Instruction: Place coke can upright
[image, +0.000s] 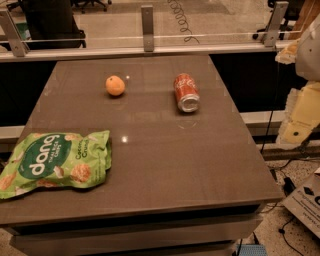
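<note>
The coke can (186, 92) is red with white script and lies on its side on the brown table (165, 165), right of the middle towards the back, with its silver end facing the camera. My gripper (298, 117) shows as pale yellow and white parts at the right edge of the view, off the table, well to the right of the can and apart from it. Nothing shows in it.
A round orange fruit (115, 85) sits left of the can at the back. A green snack bag (55, 160) lies flat at the front left. A glass rail with metal posts (147, 27) runs behind the table. Cables and a box (305, 200) lie on the floor at the right.
</note>
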